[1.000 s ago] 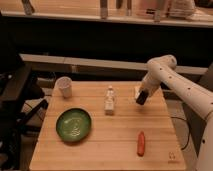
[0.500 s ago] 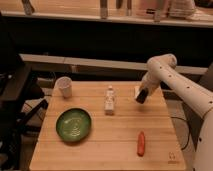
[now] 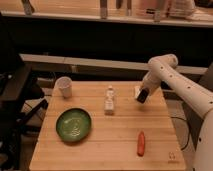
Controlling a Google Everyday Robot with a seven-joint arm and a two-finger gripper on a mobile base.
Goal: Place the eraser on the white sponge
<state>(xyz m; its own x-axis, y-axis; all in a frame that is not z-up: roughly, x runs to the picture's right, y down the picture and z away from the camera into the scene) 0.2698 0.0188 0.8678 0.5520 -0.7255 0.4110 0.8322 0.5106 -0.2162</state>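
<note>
My gripper (image 3: 142, 96) is the dark tip of the white arm, low over the far right part of the wooden table (image 3: 107, 145). A small white patch, the white sponge (image 3: 137, 90), shows just to the left of and behind the gripper, partly hidden by it. I cannot tell the dark eraser apart from the dark gripper tip; no separate dark block lies on the table.
A white bottle-like figure (image 3: 108, 100) stands mid-table. A white cup (image 3: 64, 86) is at the far left, a green plate (image 3: 74, 124) at the front left and an orange-red carrot-shaped stick (image 3: 141, 143) at the front right. Dark chairs stand left of the table.
</note>
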